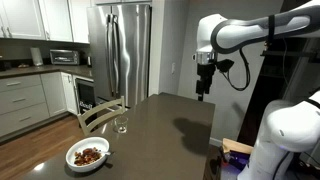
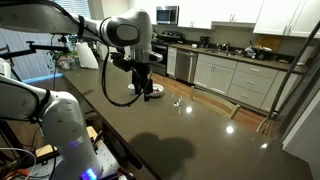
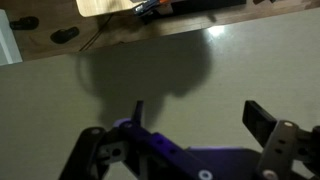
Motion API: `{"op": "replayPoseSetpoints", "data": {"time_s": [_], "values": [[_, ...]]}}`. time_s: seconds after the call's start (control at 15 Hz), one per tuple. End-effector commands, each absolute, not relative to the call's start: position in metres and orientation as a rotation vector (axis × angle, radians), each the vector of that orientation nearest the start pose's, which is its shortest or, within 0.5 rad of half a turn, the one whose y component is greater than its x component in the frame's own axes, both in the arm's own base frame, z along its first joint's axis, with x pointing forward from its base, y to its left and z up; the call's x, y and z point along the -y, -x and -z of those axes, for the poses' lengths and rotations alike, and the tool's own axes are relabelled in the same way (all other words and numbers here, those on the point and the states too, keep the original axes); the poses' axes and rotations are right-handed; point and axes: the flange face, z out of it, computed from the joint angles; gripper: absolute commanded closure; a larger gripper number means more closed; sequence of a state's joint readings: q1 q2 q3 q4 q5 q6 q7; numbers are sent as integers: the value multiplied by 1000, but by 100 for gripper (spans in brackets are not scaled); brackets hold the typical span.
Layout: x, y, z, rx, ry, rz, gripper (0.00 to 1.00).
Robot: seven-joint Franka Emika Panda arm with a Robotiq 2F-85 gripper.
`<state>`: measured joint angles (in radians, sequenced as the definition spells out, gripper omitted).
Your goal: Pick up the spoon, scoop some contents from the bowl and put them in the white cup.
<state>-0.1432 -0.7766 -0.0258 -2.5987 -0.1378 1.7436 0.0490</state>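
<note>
The white bowl stands at the near left corner of the dark table and holds reddish-brown contents. In an exterior view the bowl is partly hidden behind the gripper. The spoon rests in the bowl. A white cup shows; a small clear glass stands on the table beyond the bowl and also shows in an exterior view. My gripper hangs well above the table, away from the bowl. In the wrist view the gripper is open and empty over bare table.
A wooden chair stands at the table's edge by the glass. A steel fridge and kitchen counters lie behind. Part of my own body is beside the table.
</note>
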Motion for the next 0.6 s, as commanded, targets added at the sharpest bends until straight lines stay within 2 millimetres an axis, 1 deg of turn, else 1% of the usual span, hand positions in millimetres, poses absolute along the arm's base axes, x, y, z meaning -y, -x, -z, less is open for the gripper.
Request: {"op": "replayPoseSetpoints", "data": {"time_s": [0.0, 0.4, 0.53], "values": [[65, -303, -488, -294, 3237, -139, 0], [65, -303, -488, -294, 3237, -139, 0], [59, -311, -481, -291, 3213, -137, 0]]}}
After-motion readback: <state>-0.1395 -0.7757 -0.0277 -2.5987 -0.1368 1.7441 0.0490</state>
